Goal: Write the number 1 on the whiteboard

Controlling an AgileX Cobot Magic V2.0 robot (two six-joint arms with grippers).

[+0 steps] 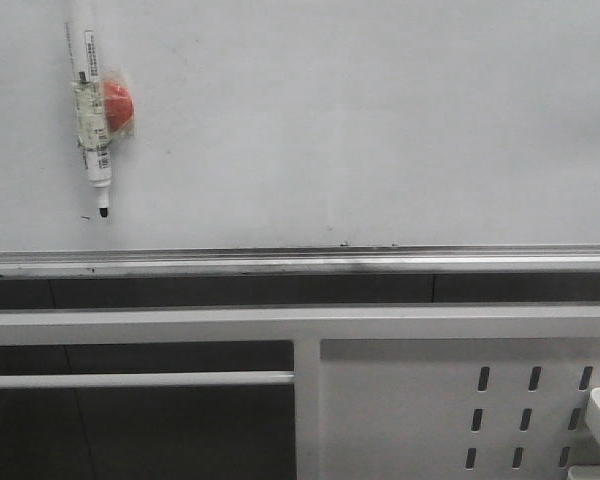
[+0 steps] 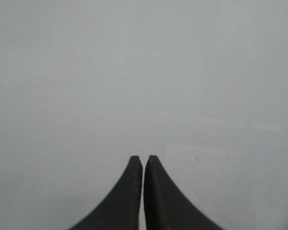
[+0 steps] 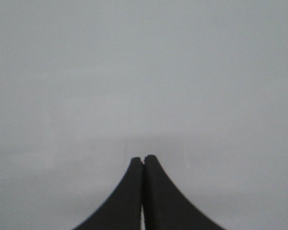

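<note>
Pale grey-white whiteboard (image 1: 360, 120), glossy, metal rail (image 1: 300, 262) along its lower edge; bore no number 1. White marker pen (image 1: 93, 120), black tip down, hung with a red object (image 1: 119, 105) near the board's upper left corner. Left gripper (image 2: 143, 159) and right gripper (image 3: 143, 158) faced blank grey, fingertips pressed together, nothing held.

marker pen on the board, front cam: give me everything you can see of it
The marker pen is a slim white barrel with small dark print along it and a black tip at its lower end, uncapped. It hangs nearly upright, tip down and leaning slightly right, at the upper left of the whiteboard. Clear tape or film wraps its middle, binding it to a round red-orange piece on its right. Neither gripper touches it. A tiny dark mark sits just left of the tip.
</note>
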